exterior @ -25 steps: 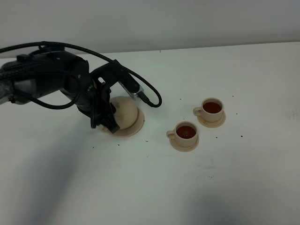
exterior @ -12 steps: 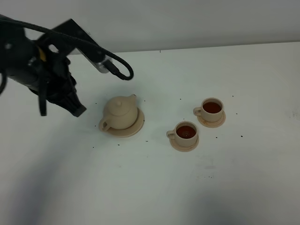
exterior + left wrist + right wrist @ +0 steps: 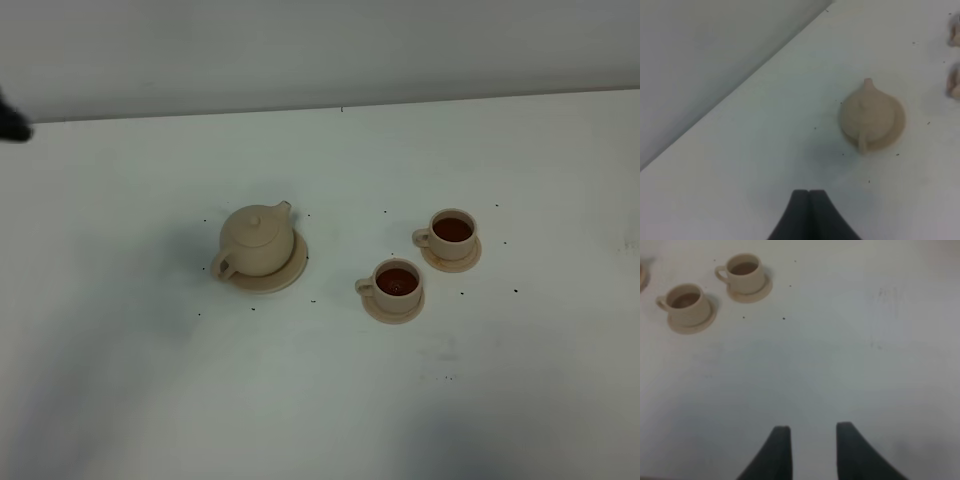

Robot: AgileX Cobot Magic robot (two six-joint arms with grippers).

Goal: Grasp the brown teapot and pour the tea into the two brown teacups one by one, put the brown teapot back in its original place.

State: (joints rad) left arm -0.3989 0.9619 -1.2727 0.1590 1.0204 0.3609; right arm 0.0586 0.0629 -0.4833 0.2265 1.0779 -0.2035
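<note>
Plainly, teapot: the brown teapot [image 3: 256, 238] sits upright, lid on, centred on its wide saucer [image 3: 291, 270], the original place, toward the left of the white bench [image 3: 320, 400].
Cups: the two brown teacups [image 3: 397, 282] [image 3: 452, 232] stand on their small saucers to the right of the pot, well apart from it, each holding dark reddish tea.
Progress: judging by the full cups and the seated pot, the task looks finished.
Left end effector: [image 3: 808, 192] clenched on nothing, fingertips pressed together, well away from the pot and above the bench.
Right end effector: [image 3: 810, 432] released, fingers parted with a clear gap, empty, over bare bench away from the cups.
Handling: the pot looks like glazed ceramic, so probably stiff, smooth, somewhat slippery and breakable; likely lighter now with tea poured out.
Where to hold: the loop handle [image 3: 221, 266] opposite the spout [image 3: 284, 207] is the sensible grip; the lid knob [image 3: 256, 220] seems too small and loose to trust.
Risk: squeezing the round body could let it slide out.
</note>
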